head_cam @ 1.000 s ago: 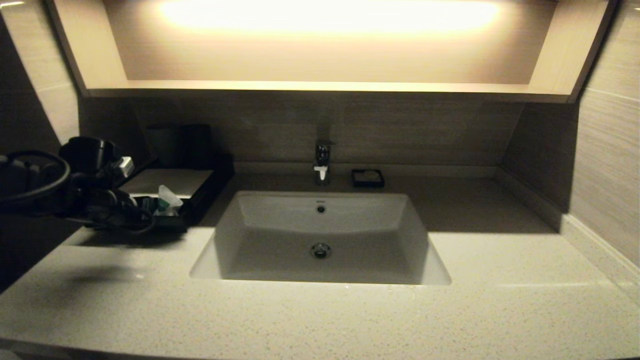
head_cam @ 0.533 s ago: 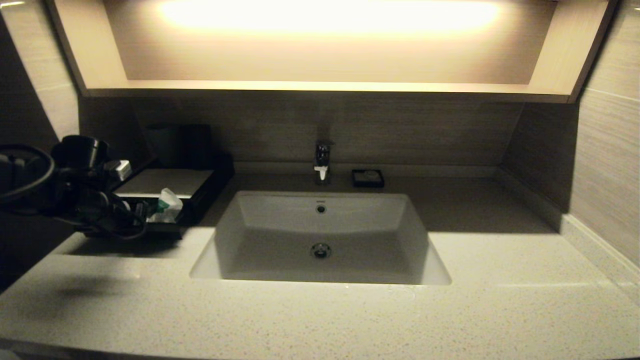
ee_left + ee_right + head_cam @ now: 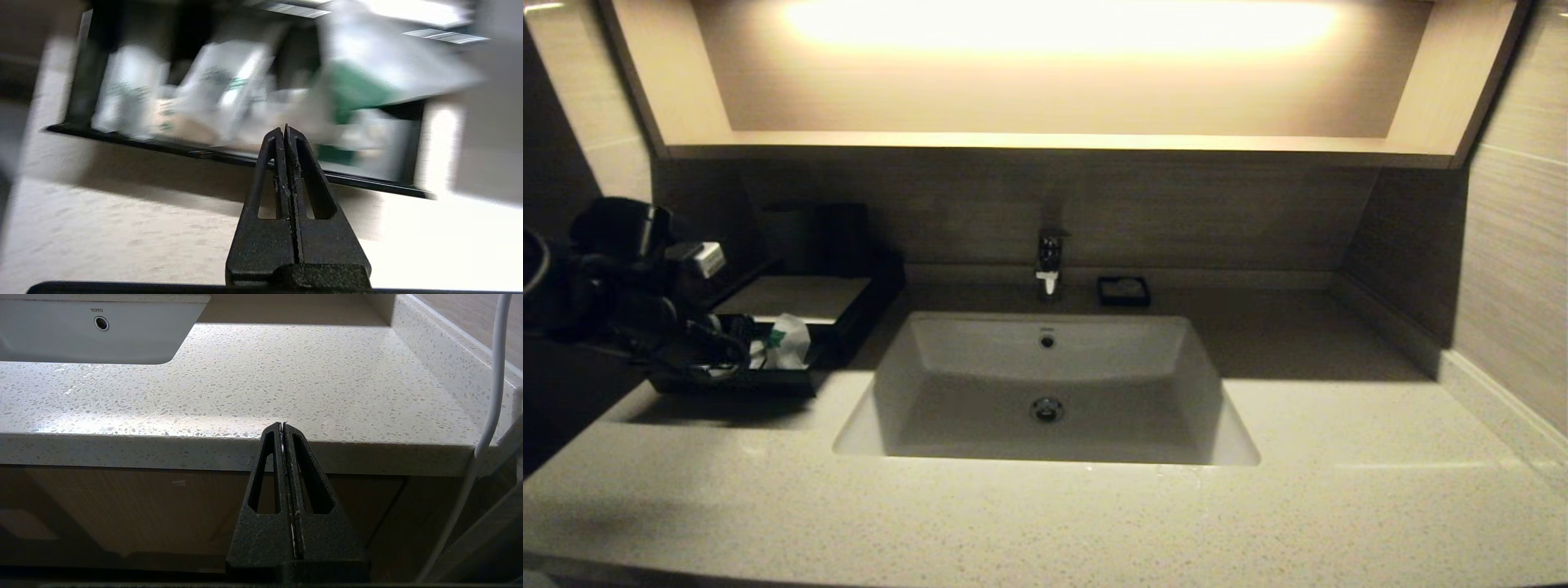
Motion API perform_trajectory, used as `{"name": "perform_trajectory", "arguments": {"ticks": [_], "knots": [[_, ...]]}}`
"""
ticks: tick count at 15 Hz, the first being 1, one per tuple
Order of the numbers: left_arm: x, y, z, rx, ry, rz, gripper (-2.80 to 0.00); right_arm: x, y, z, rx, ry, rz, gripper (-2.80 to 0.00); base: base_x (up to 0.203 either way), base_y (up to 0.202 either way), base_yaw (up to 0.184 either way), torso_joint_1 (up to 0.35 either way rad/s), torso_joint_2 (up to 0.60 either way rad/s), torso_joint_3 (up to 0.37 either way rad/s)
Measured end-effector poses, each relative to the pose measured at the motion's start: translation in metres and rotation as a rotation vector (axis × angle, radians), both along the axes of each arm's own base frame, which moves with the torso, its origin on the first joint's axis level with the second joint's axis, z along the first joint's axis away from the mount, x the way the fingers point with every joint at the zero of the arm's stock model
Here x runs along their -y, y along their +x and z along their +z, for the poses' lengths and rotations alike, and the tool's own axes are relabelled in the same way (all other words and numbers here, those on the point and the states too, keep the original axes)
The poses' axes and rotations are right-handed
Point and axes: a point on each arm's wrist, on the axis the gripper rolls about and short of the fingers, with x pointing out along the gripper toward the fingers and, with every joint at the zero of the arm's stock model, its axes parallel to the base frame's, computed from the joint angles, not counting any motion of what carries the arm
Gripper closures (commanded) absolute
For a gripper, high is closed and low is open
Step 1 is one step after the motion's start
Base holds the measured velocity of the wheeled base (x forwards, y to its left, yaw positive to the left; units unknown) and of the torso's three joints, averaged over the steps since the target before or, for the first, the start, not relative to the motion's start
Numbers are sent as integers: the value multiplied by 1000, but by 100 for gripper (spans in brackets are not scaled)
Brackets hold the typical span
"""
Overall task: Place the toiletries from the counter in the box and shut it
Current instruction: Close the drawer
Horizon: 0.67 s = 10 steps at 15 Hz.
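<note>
The black box [image 3: 796, 296] with a pale top stands at the counter's [image 3: 1045, 523] back left. Its front drawer [image 3: 731, 382] is pulled out. Clear packets with green labels [image 3: 784, 343] lie inside the drawer; they also show in the left wrist view [image 3: 359, 85]. My left gripper [image 3: 723, 347] is shut and empty, just above the drawer's front rim [image 3: 204, 154], as the left wrist view [image 3: 284, 131] shows. My right gripper [image 3: 283, 425] is shut and empty, parked in front of the counter's front edge [image 3: 163, 451].
A sunken white basin [image 3: 1045, 359] fills the middle of the counter, with a tap [image 3: 1049, 265] behind it. A small black square dish [image 3: 1123, 291] sits to the tap's right. Dark tumblers [image 3: 817, 237] stand behind the box. A white cable [image 3: 490, 396] hangs at the right.
My left arm has risen a little. The green-labelled packet that stood up in the drawer has come forward with it.
</note>
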Motion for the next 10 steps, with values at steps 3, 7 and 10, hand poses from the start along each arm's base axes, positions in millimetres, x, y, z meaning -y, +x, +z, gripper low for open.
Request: {"name": "perform_trajectory", "arguments": {"ticks": [3,7,10], "knots": [[3,-5,11,42,-44,-7,0,0,0,0,0,0,0,0,0,0,0,0,0,0],[9,-8,19,82,-99,-33,0,0,0,0,0,0,0,0,0,0,0,0,0,0],[13,-9,24,121,-142,-54,0,0,0,0,0,0,0,0,0,0,0,0,0,0]]}}
